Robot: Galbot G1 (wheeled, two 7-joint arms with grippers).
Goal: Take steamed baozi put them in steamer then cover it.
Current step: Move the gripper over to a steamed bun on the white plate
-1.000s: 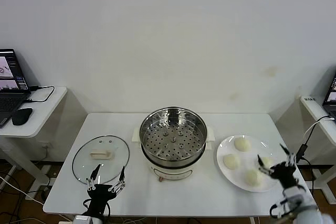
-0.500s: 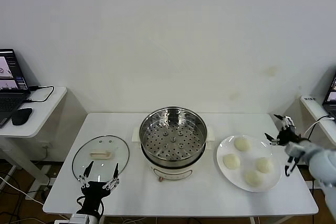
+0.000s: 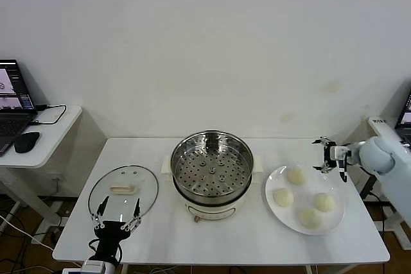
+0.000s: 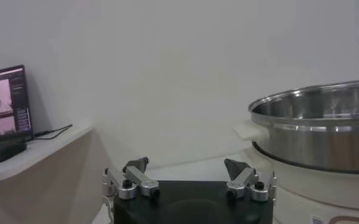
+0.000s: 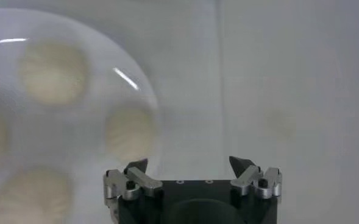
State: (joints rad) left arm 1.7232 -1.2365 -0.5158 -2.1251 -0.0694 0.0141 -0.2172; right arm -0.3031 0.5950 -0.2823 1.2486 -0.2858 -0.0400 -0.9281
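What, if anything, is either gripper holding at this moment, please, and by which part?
Nothing is held: the left gripper is open near the table's front edge, and the right gripper is open beside the plate.

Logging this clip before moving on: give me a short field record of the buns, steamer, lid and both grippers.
baozi: four steamed baozi on the white plate, none in the steamer
steamer: steamer at table centre, uncovered, tray empty
lid: glass lid flat on the table, on the steamer's left
left gripper: left gripper open, near table's front edge by the lid
right gripper: right gripper open, above the plate's far right edge, holding nothing
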